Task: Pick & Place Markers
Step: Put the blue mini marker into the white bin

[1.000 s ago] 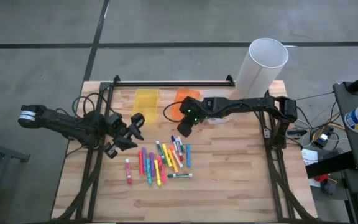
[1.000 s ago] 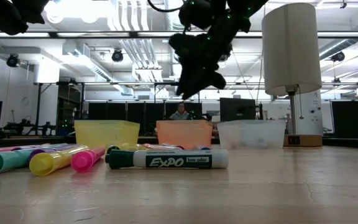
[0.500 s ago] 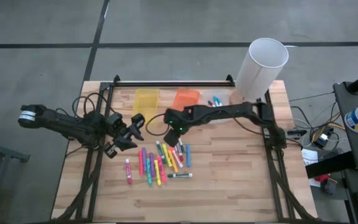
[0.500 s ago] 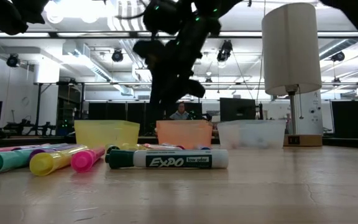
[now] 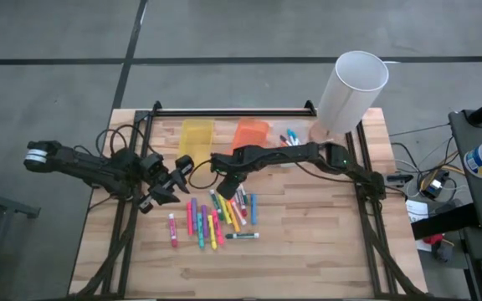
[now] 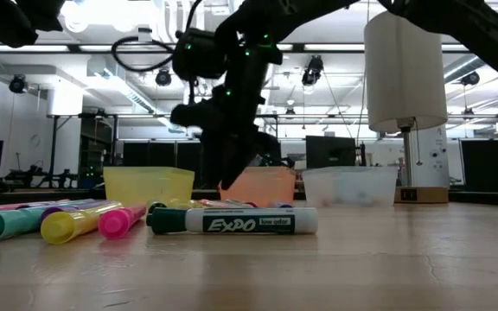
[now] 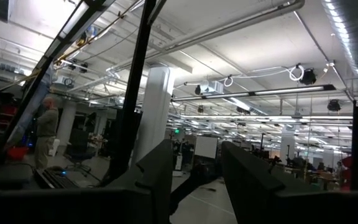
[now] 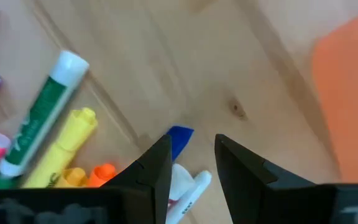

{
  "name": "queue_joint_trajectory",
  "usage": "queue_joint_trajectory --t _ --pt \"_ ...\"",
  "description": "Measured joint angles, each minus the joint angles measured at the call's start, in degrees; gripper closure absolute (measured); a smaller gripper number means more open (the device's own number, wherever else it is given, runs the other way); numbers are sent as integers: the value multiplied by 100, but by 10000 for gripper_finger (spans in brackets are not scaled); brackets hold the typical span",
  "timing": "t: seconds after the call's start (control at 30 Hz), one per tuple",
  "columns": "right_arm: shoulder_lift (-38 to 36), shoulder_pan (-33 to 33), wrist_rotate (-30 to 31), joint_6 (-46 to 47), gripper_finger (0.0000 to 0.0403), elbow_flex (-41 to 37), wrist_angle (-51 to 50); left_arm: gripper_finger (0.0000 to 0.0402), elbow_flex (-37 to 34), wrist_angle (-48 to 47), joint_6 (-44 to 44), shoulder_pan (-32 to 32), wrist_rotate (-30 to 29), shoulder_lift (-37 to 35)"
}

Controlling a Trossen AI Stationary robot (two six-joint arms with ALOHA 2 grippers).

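yellow bin (image 5: 196,135): at the table's far edge, left of the other bins; nothing seen inside from the high or low view.
orange bin (image 5: 250,132): just right of the yellow one; contents not visible.
clear bin (image 5: 292,140): right of the orange bin, partly under the right arm; a few markers in it, blue and red bits showing.
white cylinder (image 5: 351,92): stands upright at the far right corner, open top; inside not readable.
markers (image 5: 216,219): main pile loose on the wooden table (image 5: 308,242) mid-front, pink, yellow, green, blue, purple, orange; a green Expo marker (image 6: 232,221) lies nearest the low camera, a pink one sits apart at the pile's left.
right gripper (image 5: 224,174): stretched out low over the far edge of the pile; fingers parted with nothing between them; in its wrist view a blue-capped marker (image 8: 178,138) lies on the wood just beyond the fingertips.
left gripper (image 5: 170,176): waits left of the pile, raised, fingers apart and holding nothing, aimed out at the room.
change: over the last second the right gripper swung from beside the orange bin leftward and down to the pile; it hangs lower in the low view than before. Left arm and pile unchanged.
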Motion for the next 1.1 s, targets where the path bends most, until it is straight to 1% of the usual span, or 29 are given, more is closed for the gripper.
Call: queue_joint_trajectory --t 0.6,0.83,0.97,1.1 --pt "45 24 -13 102 284 -45 -87 268 0 2 -5 0 0 0" --pt "39 52 -310 104 283 -145 -51 268 -2 2 -4 0 0 0" --pt "39 62 -271 115 264 -224 100 268 0 2 -4 -1 0 0" --pt "39 62 -227 189 224 -237 246 268 -2 2 -5 0 0 0"
